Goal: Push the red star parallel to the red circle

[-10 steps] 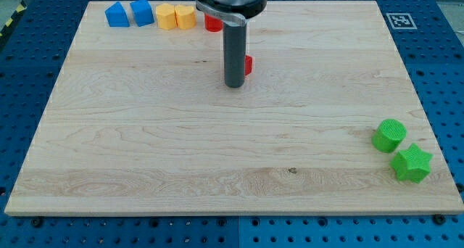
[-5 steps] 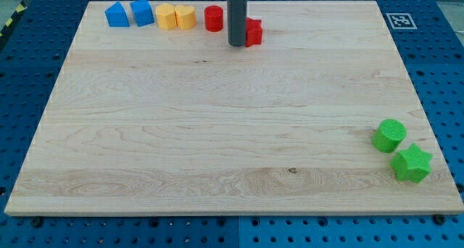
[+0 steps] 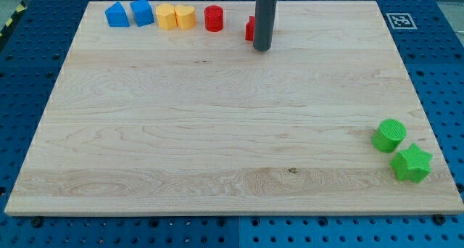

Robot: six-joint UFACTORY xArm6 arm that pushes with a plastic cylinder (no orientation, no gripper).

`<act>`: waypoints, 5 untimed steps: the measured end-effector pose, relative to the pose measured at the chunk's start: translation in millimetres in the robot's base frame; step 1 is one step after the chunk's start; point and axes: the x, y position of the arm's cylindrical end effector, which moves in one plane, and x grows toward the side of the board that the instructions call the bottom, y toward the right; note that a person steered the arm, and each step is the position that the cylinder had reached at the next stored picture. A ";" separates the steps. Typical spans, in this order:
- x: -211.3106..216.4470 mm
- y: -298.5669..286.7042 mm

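The red circle (image 3: 214,19) stands near the view's top edge of the wooden board (image 3: 232,132). The red star (image 3: 249,28) lies a little to its right and slightly lower; only its left part shows, as my dark rod covers the rest. My tip (image 3: 262,48) rests on the board just below and to the right of the red star, at its lower right side.
Two blue blocks (image 3: 116,15) (image 3: 142,12) and two yellow blocks (image 3: 167,17) (image 3: 185,17) stand in a row left of the red circle. A green cylinder (image 3: 389,135) and a green star (image 3: 411,163) sit at the view's lower right.
The red star went up the board from below the red circle to nearly level with it. My tip then moved from the star's left side to its right.
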 end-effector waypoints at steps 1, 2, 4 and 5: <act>-14.5 0.0; -23.7 -0.1; -28.9 -3.1; -29.0 -8.9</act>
